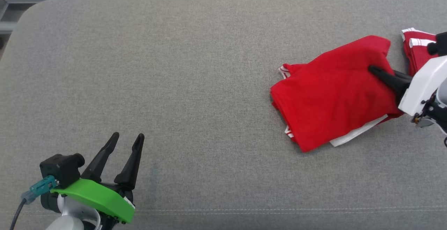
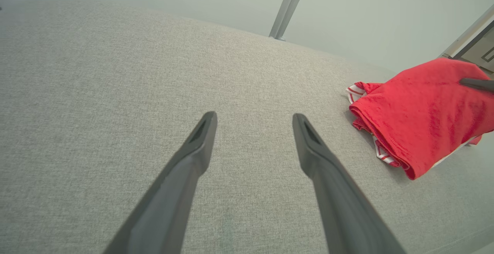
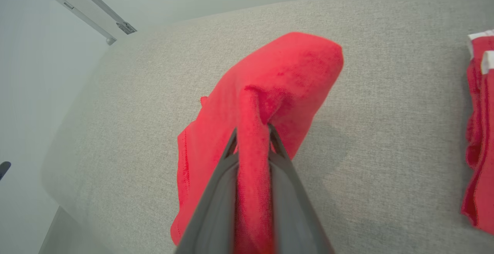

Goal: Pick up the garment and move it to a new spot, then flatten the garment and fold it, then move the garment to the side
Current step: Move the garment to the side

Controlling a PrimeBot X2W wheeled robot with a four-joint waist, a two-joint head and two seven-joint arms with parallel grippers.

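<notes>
Fingers of the left gripper (image 1: 127,135) stand wide apart and empty at seven o'clock in the head view, over the grey woven fabric surface (image 1: 174,65). At three o'clock the right gripper (image 1: 373,70) pinches the folded red cloth garment with white striped trim (image 1: 328,97).

Left wrist view: the garment (image 2: 420,111) sits on the surface at three o'clock.

Right wrist view: narrow jaws clamp a red fold at six o'clock, and another red-and-white cloth (image 3: 476,130) lies at three o'clock.

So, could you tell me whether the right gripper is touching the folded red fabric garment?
Touching. The right wrist view shows the right gripper clamped on a raised fold of the red garment.
</notes>
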